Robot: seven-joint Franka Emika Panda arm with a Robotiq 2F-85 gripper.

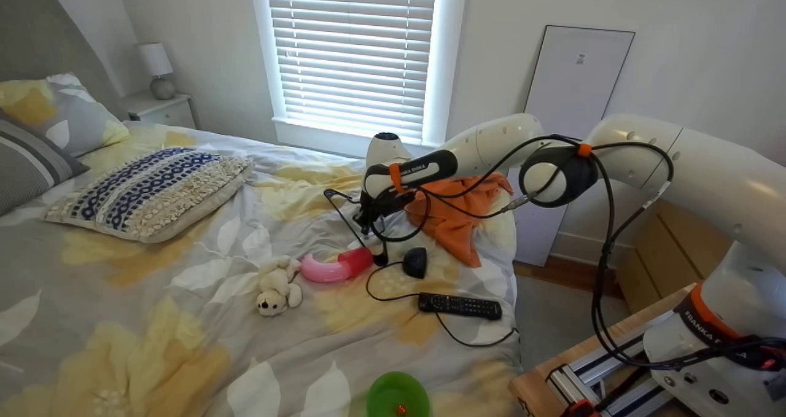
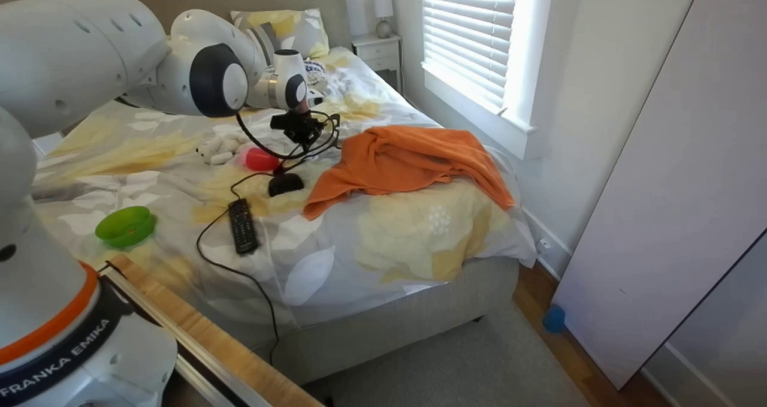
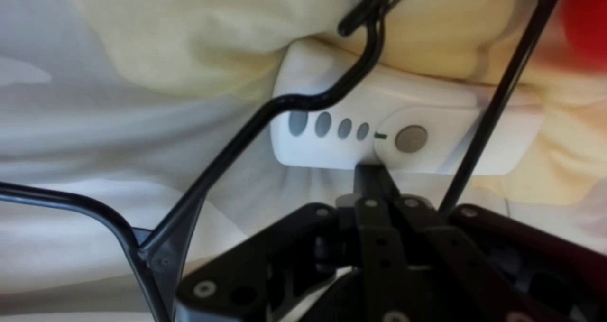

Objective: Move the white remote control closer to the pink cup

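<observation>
The white remote control [image 3: 341, 151] lies on the rumpled bedding in the wrist view, with grey buttons facing up. It is partly visible in one exterior view and hidden in the other. My gripper [image 3: 372, 170] points down at the remote's long near edge, with its fingers together and nothing seen between them. Whether the tips touch the remote I cannot tell. The gripper also shows in both exterior views [image 1: 366, 226] [image 2: 305, 145]. The pink cup [image 1: 328, 271], with a curved pale pink part and a red part, lies on the bed near the gripper. Its red part shows in an exterior view [image 2: 262, 159] and at the wrist view's right edge [image 3: 588, 25].
A black wire hanger [image 3: 280, 105] crosses over the remote. A white plush toy [image 1: 277, 288] lies beside the cup. A black domed object [image 1: 415, 262], a black remote [image 1: 460, 305] with a cable, an orange cloth [image 2: 407, 161] and a green bowl [image 2: 126, 227] are on the bed.
</observation>
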